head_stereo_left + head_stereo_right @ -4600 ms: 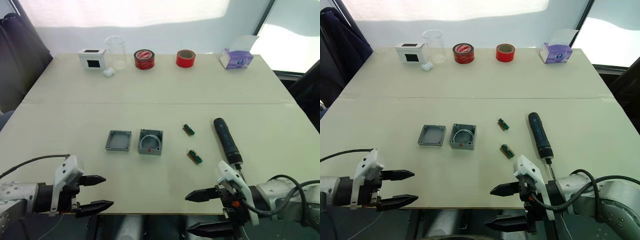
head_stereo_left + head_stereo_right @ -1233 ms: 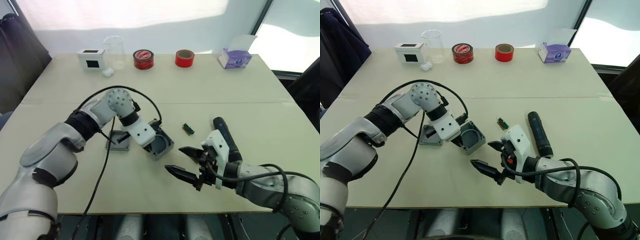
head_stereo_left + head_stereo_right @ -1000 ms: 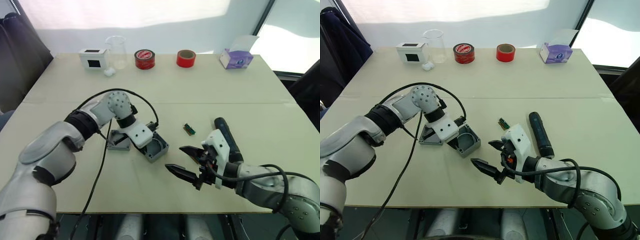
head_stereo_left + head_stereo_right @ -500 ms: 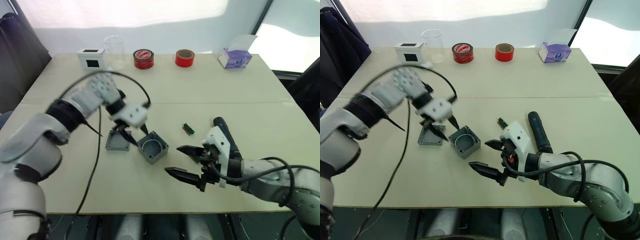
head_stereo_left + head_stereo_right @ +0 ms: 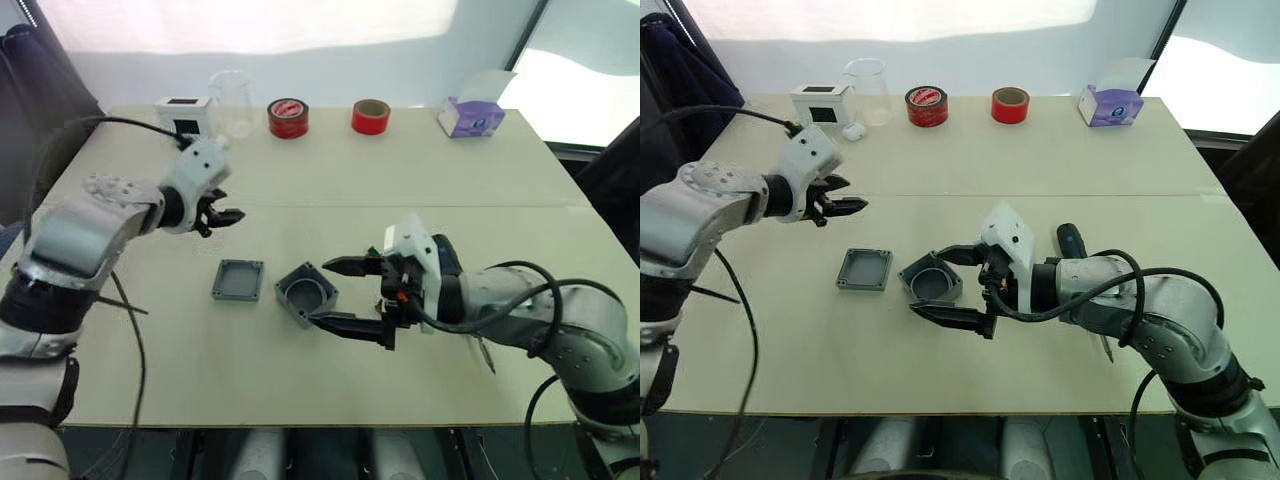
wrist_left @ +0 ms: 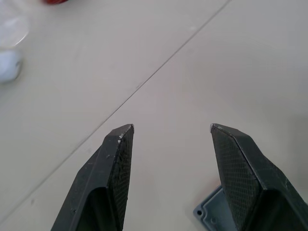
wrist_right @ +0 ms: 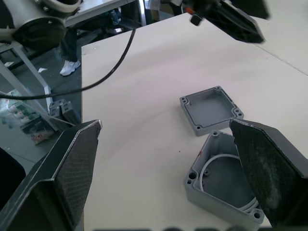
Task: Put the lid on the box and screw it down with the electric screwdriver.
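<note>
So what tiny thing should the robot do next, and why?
Probably ease the right end effector forward and close it on the box. Its fingers are spread wide on either side of the open box, not yet touching. The lid lies flat just beside the box, and the left end effector hangs open above the table, away from both.

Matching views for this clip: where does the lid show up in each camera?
Left eye: lid lies flat mid-table, just left of the box.
Right eye: lid in the same spot, left of the box.
Left wrist: one corner of the lid with a screw hole, cut off by the frame.
Right wrist: whole lid, next to the box.
Shared landmark: the box, in all but the left wrist view.
</note>
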### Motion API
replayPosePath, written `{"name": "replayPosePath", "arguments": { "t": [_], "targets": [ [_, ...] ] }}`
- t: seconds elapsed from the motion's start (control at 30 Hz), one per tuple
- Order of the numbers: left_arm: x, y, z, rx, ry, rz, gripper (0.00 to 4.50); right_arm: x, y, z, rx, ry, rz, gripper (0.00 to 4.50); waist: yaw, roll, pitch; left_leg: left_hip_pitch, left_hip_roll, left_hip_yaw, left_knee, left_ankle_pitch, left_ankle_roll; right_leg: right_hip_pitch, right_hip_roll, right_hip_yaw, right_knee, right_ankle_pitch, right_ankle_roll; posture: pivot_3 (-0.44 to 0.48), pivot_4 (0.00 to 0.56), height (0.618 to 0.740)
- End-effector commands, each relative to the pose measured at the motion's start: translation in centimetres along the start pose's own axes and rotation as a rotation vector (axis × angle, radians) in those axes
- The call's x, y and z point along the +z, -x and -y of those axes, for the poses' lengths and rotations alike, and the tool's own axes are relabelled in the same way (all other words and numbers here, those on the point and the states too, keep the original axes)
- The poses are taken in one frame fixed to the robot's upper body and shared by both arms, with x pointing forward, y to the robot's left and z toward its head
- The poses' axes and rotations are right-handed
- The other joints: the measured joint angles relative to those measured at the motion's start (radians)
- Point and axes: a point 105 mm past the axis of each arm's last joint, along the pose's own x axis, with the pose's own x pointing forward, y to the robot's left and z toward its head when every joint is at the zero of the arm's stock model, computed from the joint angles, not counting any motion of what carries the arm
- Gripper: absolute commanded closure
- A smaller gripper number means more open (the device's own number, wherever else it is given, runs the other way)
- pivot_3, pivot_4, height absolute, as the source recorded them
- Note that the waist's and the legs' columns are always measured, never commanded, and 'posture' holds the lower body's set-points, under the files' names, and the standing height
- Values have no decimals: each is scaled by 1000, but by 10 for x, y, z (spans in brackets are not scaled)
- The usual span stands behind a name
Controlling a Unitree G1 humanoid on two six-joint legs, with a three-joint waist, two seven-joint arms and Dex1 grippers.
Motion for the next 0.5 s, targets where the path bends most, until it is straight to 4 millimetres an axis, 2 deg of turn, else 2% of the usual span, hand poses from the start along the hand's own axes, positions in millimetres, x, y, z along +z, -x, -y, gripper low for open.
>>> {"name": "replayPosePath", "arguments": {
  "t": [0.03,0.17,0.23,0.5],
  "targets": [
    [-7,14,3,-3,176,-24,1937,6,-2,-3,29,41,39,0,4,-1,0,0,0,0,0,0,-1,0,0,0,0,0,0,0,150,740],
    [-2,20,7,-94,380,8,1937,7,-6,-3,43,45,47,0,6,-2,1,0,0,-1,0,2,-3,-1,0,0,2,0,0,0,150,740],
    [-16,15,0,-24,435,-75,1937,8,-7,-3,42,46,51,0,5,-2,1,0,0,-1,0,2,-4,-1,0,-1,2,0,0,0,150,740],
    [-40,5,2,-16,488,-196,1937,7,-11,-5,19,35,61,0,4,-1,1,0,-1,-1,-1,6,-10,-3,-1,0,8,0,0,0,150,740]
  ]
}}
